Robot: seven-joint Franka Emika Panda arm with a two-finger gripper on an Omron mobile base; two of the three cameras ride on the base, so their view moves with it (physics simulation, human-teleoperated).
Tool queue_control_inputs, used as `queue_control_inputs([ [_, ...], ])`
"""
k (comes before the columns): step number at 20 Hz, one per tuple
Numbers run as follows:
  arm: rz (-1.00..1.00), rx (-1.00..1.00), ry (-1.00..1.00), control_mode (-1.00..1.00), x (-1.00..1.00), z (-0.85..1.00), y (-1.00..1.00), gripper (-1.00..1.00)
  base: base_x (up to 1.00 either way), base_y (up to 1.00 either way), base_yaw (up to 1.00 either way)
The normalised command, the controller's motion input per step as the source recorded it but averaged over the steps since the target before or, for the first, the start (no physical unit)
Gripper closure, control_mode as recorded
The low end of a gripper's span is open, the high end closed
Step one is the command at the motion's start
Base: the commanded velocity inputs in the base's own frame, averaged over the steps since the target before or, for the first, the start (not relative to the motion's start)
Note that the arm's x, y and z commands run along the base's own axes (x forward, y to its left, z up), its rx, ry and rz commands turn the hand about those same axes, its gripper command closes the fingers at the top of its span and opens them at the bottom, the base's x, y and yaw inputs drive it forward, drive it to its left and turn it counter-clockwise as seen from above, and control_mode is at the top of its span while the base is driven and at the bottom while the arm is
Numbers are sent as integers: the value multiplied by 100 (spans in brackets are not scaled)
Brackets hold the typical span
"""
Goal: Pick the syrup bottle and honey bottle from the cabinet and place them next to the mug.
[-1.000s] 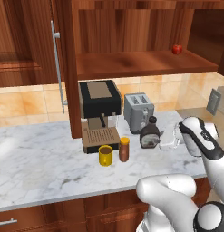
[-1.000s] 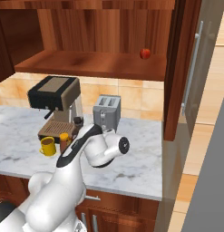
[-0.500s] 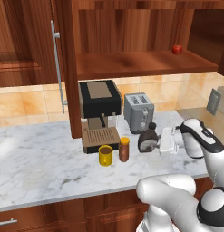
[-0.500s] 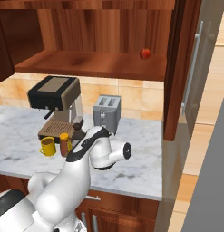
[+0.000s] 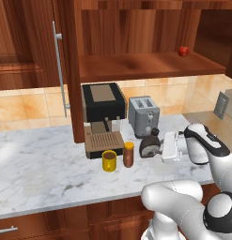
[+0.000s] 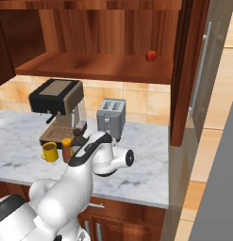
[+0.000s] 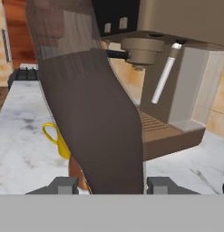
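Syrup bottle [image 5: 150, 143], dark brown and bell-shaped with a black cap, pinched in the gripper [image 5: 162, 146] beside the honey bottle.

Held from its right side, it leans, neck tilted away from the grey toaster [image 5: 143, 114], wide base low over the white marble bench [image 5: 47, 168]. The slim amber honey bottle [image 5: 128, 154] stands just left of it, with the squat yellow mug [image 5: 108, 161] next over, both before the boxy coffee machine [image 5: 104, 119]. Setting it upright looks the remaining step.
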Motion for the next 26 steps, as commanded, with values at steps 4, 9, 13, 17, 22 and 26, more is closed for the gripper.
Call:
queue_control_inputs([
  [4,0,0,-3,-100,0,-6,0,100,0,0,0],
  [9,0,0,0,-100,-4,-2,0,100,0,0,0],
  [13,0,0,2,-100,-1,12,0,100,0,0,0],
  [17,0,0,9,-100,-4,1,0,100,0,0,0],
  [22,0,0,22,-100,-6,0,0,100,0,0,0],
  [26,0,0,12,-100,-4,0,0,100,0,0,0],
])
